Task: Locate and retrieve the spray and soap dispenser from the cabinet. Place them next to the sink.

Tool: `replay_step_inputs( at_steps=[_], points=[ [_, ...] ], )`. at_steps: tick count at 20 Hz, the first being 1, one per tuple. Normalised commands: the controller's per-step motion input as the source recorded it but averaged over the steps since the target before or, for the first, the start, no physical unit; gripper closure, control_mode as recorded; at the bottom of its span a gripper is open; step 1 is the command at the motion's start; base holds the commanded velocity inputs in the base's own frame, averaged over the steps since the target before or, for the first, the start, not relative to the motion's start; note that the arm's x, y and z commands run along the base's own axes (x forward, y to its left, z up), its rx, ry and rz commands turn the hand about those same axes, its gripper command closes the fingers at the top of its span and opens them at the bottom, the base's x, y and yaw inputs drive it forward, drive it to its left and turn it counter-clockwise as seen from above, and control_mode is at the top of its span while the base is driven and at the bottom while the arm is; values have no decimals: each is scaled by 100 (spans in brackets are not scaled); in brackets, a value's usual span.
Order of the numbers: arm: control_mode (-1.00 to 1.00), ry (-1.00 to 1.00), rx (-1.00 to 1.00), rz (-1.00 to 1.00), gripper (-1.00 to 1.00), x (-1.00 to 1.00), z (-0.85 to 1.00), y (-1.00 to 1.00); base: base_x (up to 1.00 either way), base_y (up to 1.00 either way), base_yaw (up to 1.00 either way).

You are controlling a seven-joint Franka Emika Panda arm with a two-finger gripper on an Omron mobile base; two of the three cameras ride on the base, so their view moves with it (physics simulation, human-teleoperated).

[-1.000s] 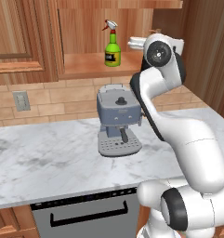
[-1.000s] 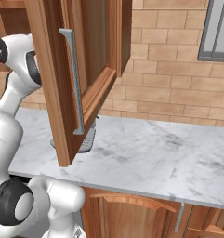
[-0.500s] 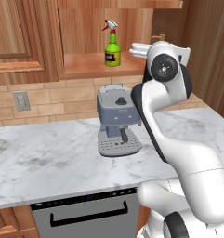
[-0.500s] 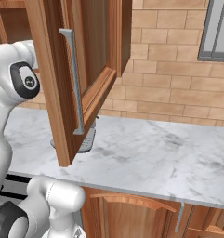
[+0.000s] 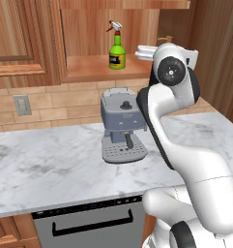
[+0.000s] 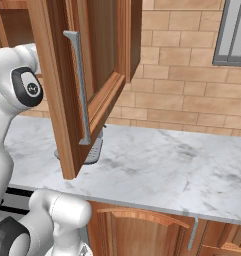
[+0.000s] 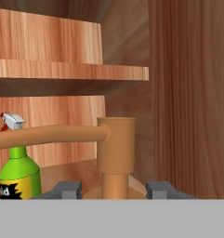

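- The jaws sit partly open on either side of the soap dispenser (image 7: pixel 114 158), one dark fingertip (image 7: pixel 67 189) left of its bronze pump neck and one right; whether they touch it, I cannot tell.
- The dispenser stands on the cabinet (image 5: pixel 89 70) shelf, right of the spray (image 5: pixel 117 48).
- It looks rigid and fairly light, but the thin pump could slip or twist; a hold on the squat body seems safer.
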Motion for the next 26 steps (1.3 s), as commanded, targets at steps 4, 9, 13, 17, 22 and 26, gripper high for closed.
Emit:
replay_step_inputs(
  at_steps=[4,9,13,17,22,26],
  points=[
    [-100,0,0,0,100,0,0,0,0,0,0],
    [-100,0,0,0,100,0,0,0,0,0,0],
    [-100,0,0,0,100,0,0,0,0,0,0],
    [100,0,0,0,100,0,0,0,0,0,0],
    [100,0,0,0,100,0,0,0,-19,2,1],
    [100,0,0,0,100,0,0,0,-38,15,2]
  ],
)
